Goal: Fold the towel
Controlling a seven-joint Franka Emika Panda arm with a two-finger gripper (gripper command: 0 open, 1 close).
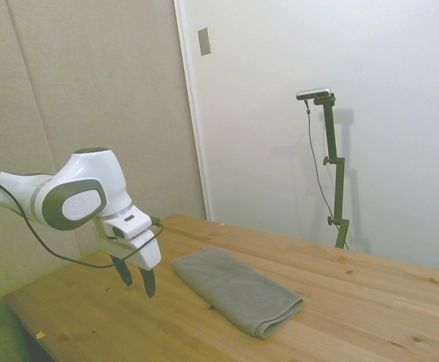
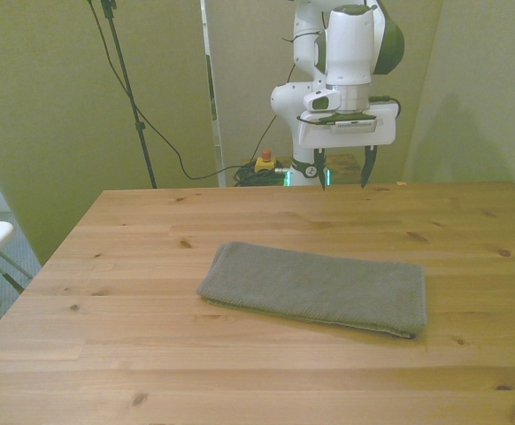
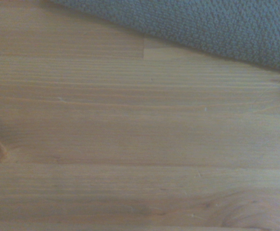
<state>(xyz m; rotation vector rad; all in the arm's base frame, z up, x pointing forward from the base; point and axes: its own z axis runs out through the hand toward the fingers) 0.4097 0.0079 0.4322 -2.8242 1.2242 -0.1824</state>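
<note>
1. I see the white arm's two-finger gripper [image 1: 137,276] hanging above the pale wooden plank desk [image 1: 370,302], its dark jaws pointing down, spread apart and holding nothing.
2. In the side view the jaws sit just left of the towel's near end, clear of the cloth and off the desk surface.
3. The grey-brown, thick, folded cloth towel [image 1: 237,289] lies flat on the desk as a long layered strip with rounded edges.
4. From the front view, the gripper [image 2: 342,166] hangs beyond the towel [image 2: 315,287], over the desk's far edge.
5. My wrist camera catches one edge of the towel [image 3: 207,24] against bare wood.
</note>
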